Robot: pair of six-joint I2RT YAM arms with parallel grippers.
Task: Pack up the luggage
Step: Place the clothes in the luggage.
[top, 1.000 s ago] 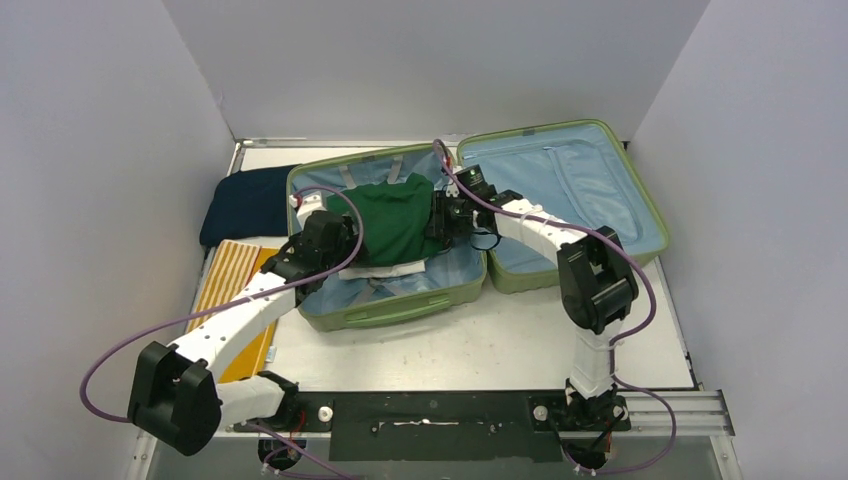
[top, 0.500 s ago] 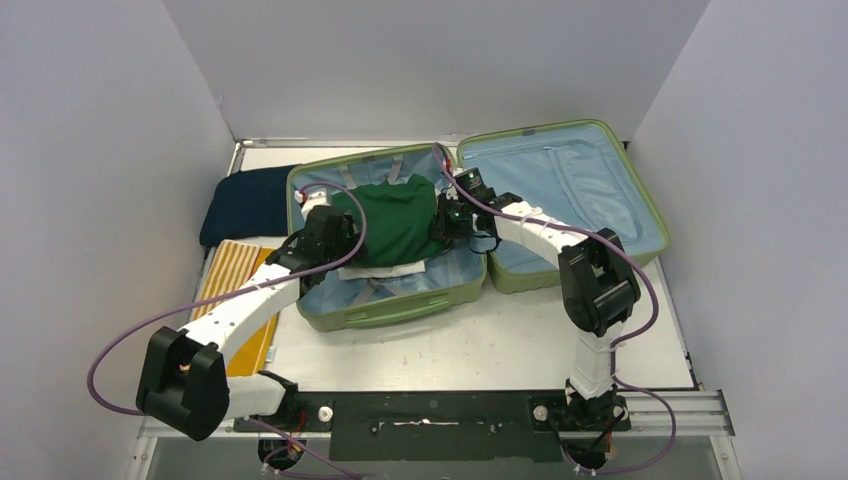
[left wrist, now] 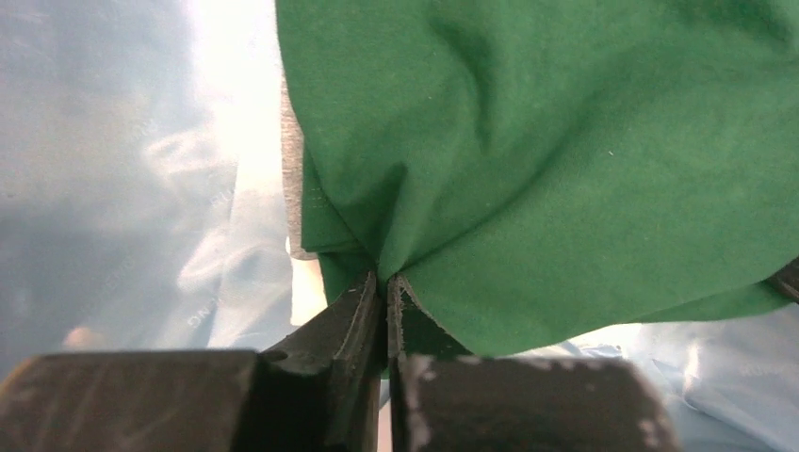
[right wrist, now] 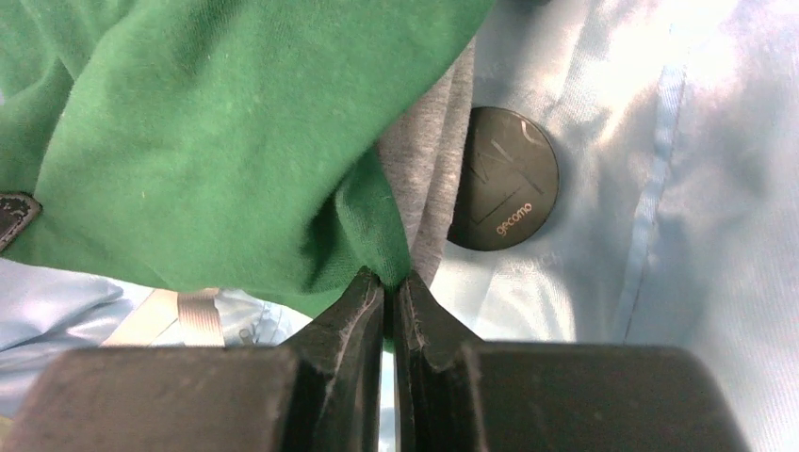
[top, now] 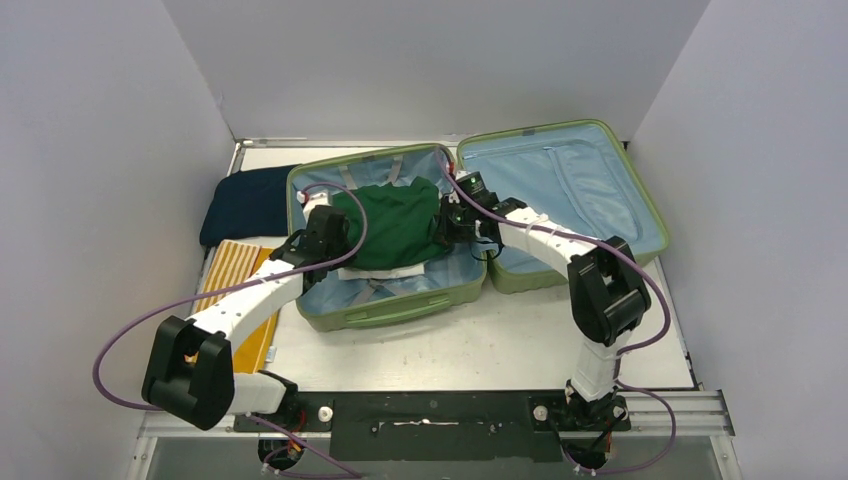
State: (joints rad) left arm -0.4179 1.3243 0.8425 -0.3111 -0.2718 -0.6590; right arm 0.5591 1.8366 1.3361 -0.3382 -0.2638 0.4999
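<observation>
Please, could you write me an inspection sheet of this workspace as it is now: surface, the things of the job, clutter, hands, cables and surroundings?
Surface: white table, dark scuff marks near the front.
Job's things: luggage lies open; green garment in its left half, over a grey cloth.
Clutter: navy folded cloth and yellow striped item on the table, left of the luggage.
Hands: left hand shut on the green garment's left edge; right hand shut on its right edge.
Cables: purple cables loop along both arms.
Surroundings: plain pale walls on three sides; nothing else seen.

navy folded cloth (top: 245, 203) – lying far-left on table (top: 480, 350) | yellow-striped flat packet (top: 225, 275) – just beside it, nearer side
</observation>
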